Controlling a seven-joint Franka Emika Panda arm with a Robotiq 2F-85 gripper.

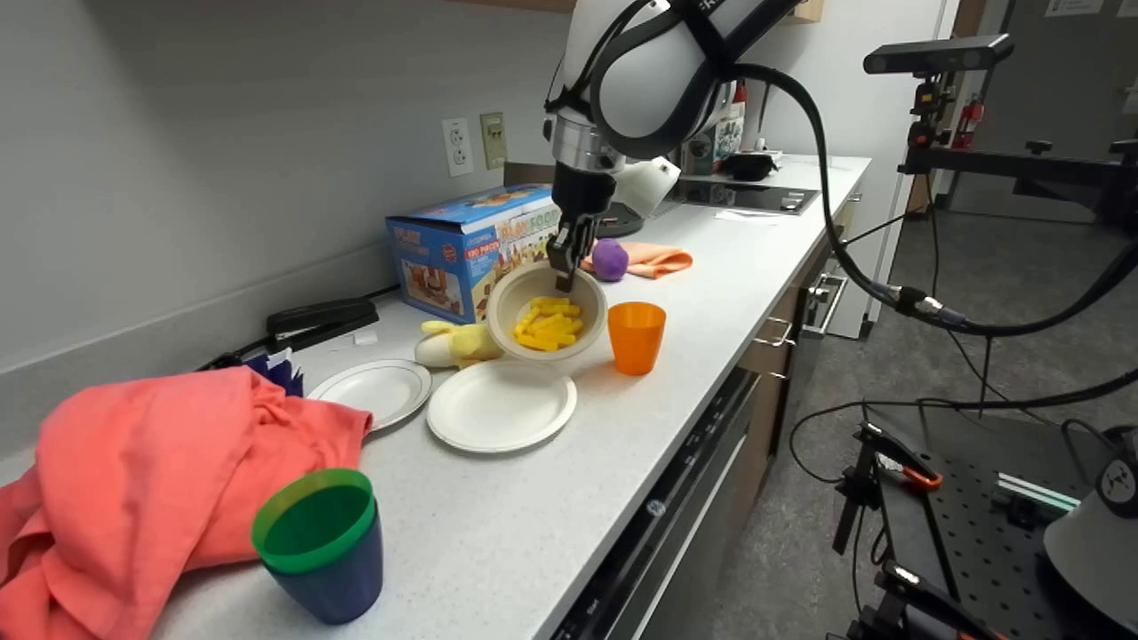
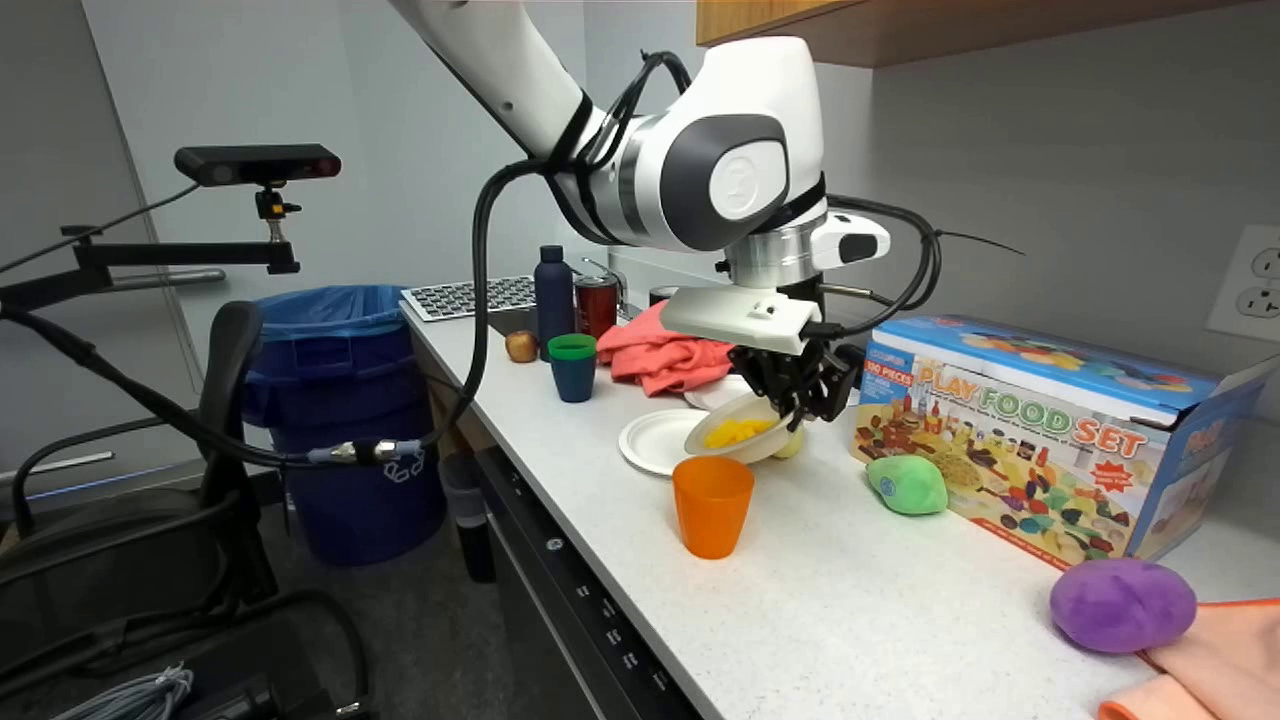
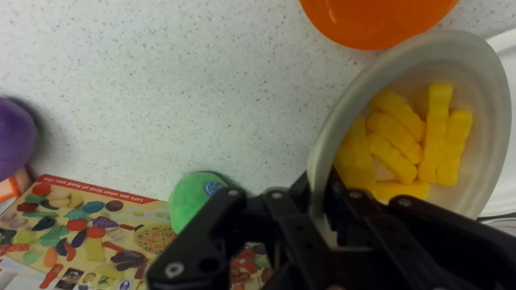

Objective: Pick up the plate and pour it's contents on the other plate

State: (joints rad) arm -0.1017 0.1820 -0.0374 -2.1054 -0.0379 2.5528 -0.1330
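The plate (image 1: 503,313), a pale, bowl-like dish, is lifted and tilted, its opening turned toward the camera in an exterior view. My gripper (image 3: 318,183) is shut on its rim, one finger inside and one outside. A heap of yellow stick-shaped pieces, the contents (image 3: 397,141), rests inside the tilted dish. The other plate (image 1: 500,406), flat, white and round, lies bare on the counter. In both exterior views the held dish overlaps its edge; the exact height between them is hard to tell. Part of the white plate (image 3: 506,41) shows at the wrist view's right edge.
An orange cup (image 1: 637,338) stands close beside the held dish. A banana toy (image 1: 471,342) and a smaller white dish (image 1: 373,391) lie nearby. Along the wall is a play food box (image 2: 1010,440), with a green toy (image 2: 908,484) before it. Stacked cups (image 1: 320,542) stand by a coral cloth (image 1: 169,480).
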